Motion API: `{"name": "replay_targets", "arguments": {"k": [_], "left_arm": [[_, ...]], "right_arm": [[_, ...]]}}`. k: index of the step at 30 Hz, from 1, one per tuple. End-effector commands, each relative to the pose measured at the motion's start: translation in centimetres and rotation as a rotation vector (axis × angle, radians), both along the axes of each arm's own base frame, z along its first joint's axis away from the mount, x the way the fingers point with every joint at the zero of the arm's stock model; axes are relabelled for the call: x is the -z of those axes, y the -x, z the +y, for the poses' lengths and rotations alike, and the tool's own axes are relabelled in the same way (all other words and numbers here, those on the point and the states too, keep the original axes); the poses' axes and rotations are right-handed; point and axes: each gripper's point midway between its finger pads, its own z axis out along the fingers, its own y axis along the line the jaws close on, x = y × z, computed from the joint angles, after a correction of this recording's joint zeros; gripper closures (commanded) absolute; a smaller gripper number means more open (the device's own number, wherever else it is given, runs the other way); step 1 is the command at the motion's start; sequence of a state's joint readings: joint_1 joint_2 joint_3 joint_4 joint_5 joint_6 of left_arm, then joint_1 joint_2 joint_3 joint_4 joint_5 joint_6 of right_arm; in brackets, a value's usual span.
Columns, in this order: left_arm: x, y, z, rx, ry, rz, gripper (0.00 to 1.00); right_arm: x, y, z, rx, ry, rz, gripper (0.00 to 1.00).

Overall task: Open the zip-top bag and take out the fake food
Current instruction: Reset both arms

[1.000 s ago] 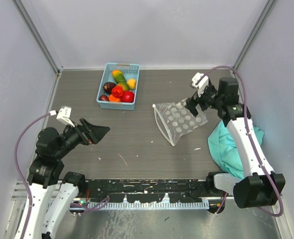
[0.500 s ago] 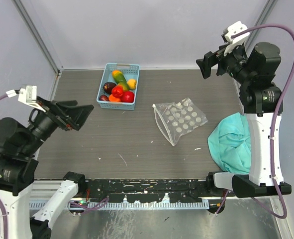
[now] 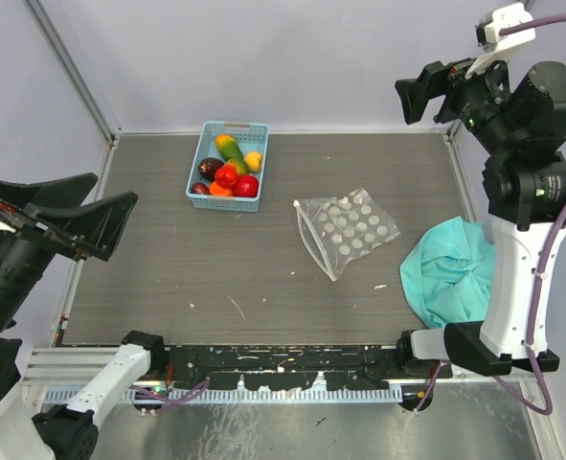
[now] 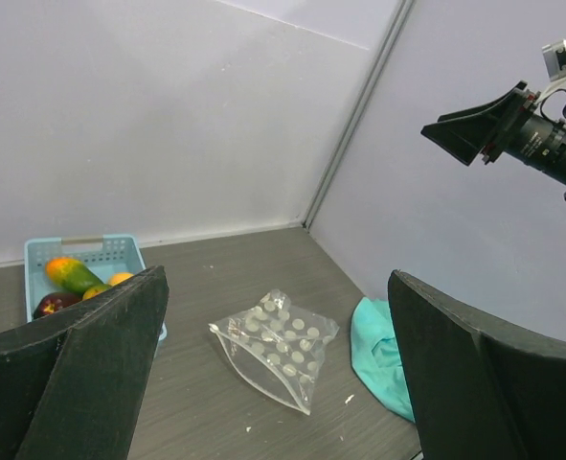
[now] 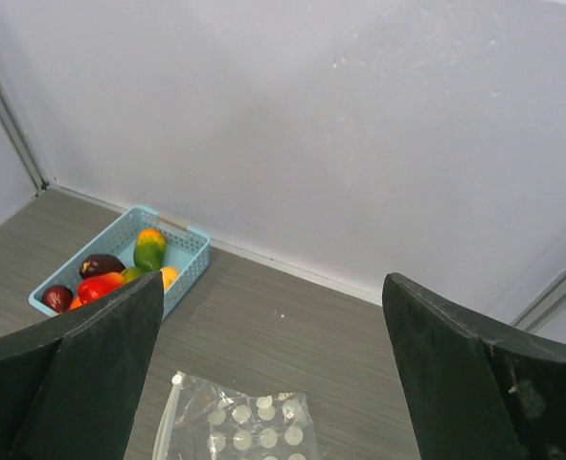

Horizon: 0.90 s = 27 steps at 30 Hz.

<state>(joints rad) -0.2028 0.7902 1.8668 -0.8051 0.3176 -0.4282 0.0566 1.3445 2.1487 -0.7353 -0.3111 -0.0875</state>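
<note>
The zip-top bag (image 3: pixel 345 233), clear with white dots, lies on the table right of centre, and no coloured item shows inside it. It also shows in the left wrist view (image 4: pixel 275 340) and at the bottom of the right wrist view (image 5: pixel 239 426). The fake food (image 3: pixel 228 171) is piled in a light-blue basket (image 3: pixel 197 159) at the back. My left gripper (image 3: pixel 115 189) hangs open, high over the table's left edge. My right gripper (image 3: pixel 421 88) is open too, raised at the back right, far above the bag. Both hold nothing.
A crumpled teal cloth (image 3: pixel 450 278) lies at the right edge, beside the bag. Grey walls close in the table at the back and on both sides. Small white scraps dot the dark tabletop (image 3: pixel 235 307).
Both arms have risen high and pulled back from the table. The right gripper, which was down at the bag's upper right corner, has left it. The bag lies where it was.
</note>
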Motion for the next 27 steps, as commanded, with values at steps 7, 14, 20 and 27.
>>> {"name": "replay_targets", "arguments": {"k": [7, 14, 20, 27], "left_arm": [[-0.4, -1.4, 0.0, -0.017, -0.013, 0.004, 0.02], [0.6, -2.3, -0.2, -0.017, -0.024, 0.024, 0.02], [2.2, -3.3, -0.1, -0.037, -0.053, 0.054, 0.02], [3.8, -4.3, -0.1, -0.045, -0.081, 0.080, 0.02]], "right_arm": [[-3.3, 2.1, -0.7, 0.031, -0.002, -0.074, 0.00], [-2.4, 2.2, 0.0, -0.009, 0.012, -0.049, 0.00], [-1.5, 1.8, 0.2, -0.028, 0.034, -0.030, 0.00], [-0.1, 1.7, 0.8, -0.069, 0.054, 0.001, 0.00]]}}
